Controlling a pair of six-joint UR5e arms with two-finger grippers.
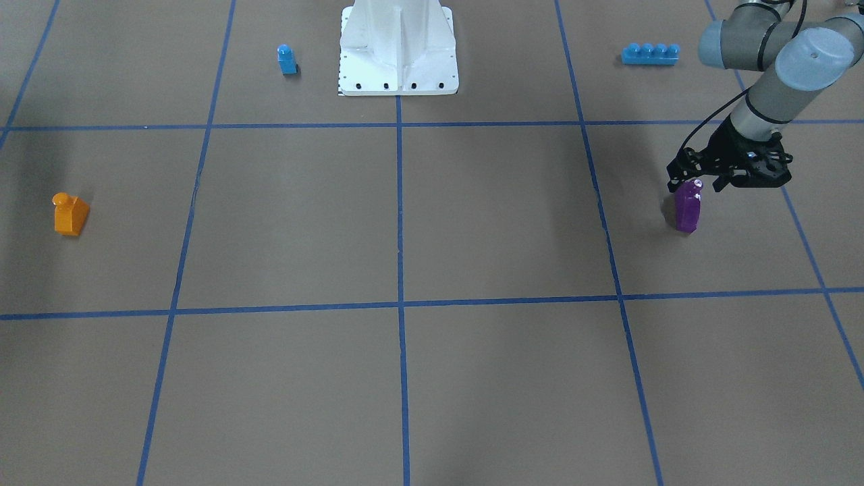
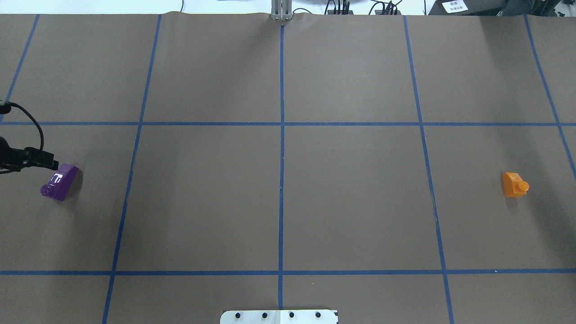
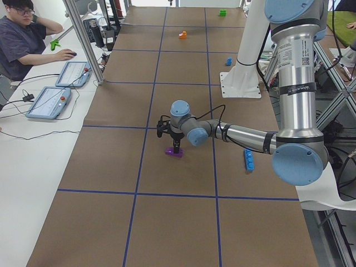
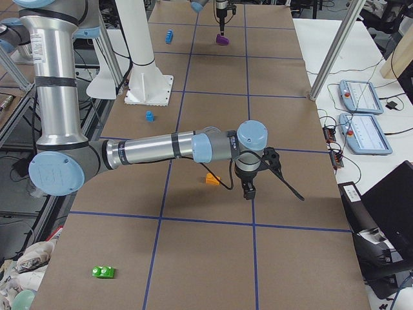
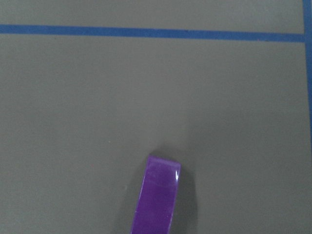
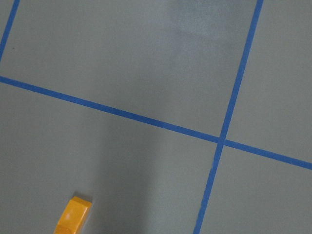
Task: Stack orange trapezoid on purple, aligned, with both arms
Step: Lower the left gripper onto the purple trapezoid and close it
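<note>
The purple block (image 1: 688,209) stands on the brown table on my left side; it also shows in the overhead view (image 2: 60,182) and at the bottom of the left wrist view (image 5: 157,195). My left gripper (image 1: 695,183) hangs just above its top, and its jaws look open. The orange trapezoid (image 1: 70,214) sits far across the table, seen overhead (image 2: 514,185) and in the right wrist view (image 6: 73,215). My right gripper (image 4: 248,189) hovers just beside the orange trapezoid (image 4: 210,179); I cannot tell whether it is open or shut.
A small blue one-stud block (image 1: 287,59) and a long blue four-stud brick (image 1: 650,53) lie near the white robot base (image 1: 398,61). A green block (image 4: 103,272) lies at the table's right end. An operator (image 3: 22,39) sits at the side bench.
</note>
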